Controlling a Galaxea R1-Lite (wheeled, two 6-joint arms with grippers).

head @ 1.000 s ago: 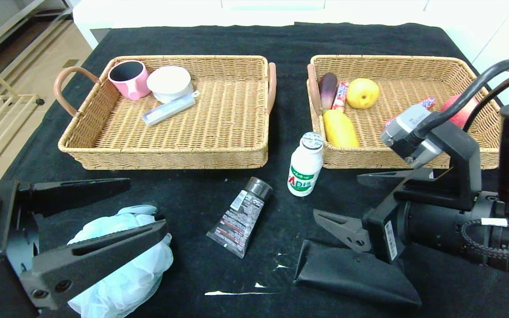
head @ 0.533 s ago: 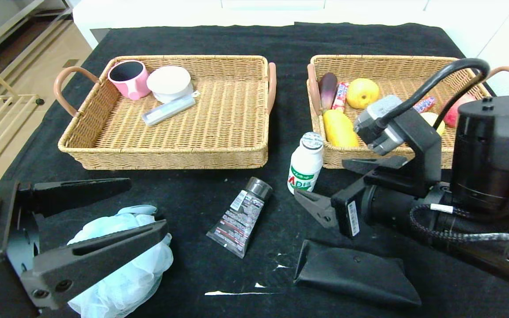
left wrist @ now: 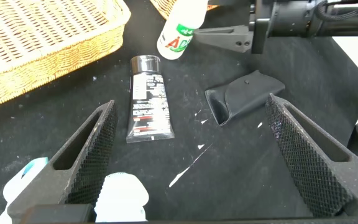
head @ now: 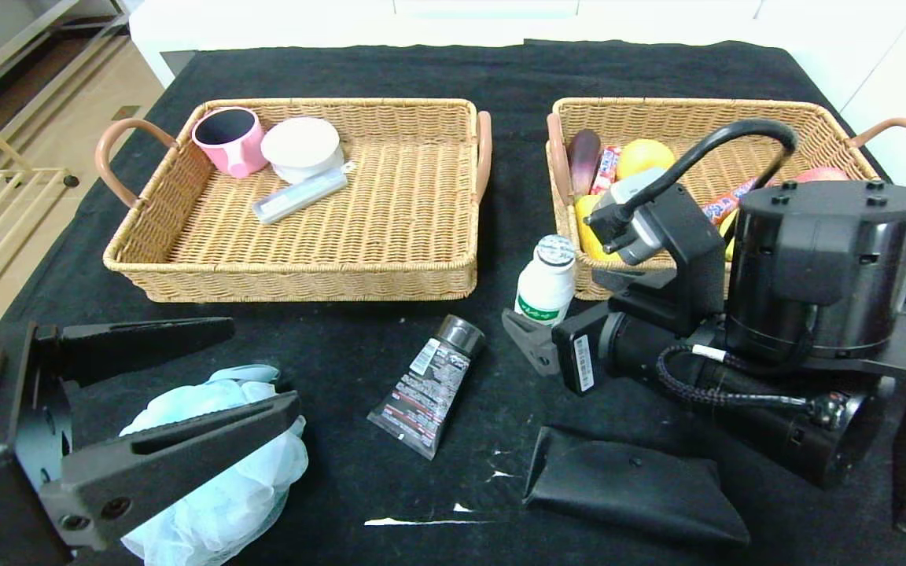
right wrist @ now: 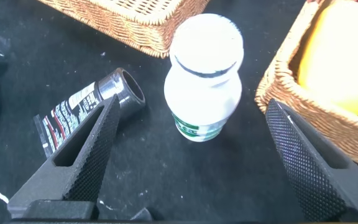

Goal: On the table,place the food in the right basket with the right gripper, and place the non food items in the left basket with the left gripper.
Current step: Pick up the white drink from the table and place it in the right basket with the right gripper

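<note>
**Closing on the bottle: a tip-over was the risk**

Reaching low over the table (head: pixel 343 71), the right gripper (right wrist: pixel 188 158) was held with its fingers spread wide, the upright bottle (right wrist: pixel 205 76) framed between them but untouched, just beside the right basket (head: pixel 736 110). A tip could be caused if one finger met it first, or a snag on the basket rim. The tube (head: pixel 427 385) lay close by. Red and green "AD" lettering was read on the bottle; the tube's print was illegible. The left gripper (left wrist: pixel 191 162) was parked, spread open over the sponge (head: pixel 217 464).
</note>
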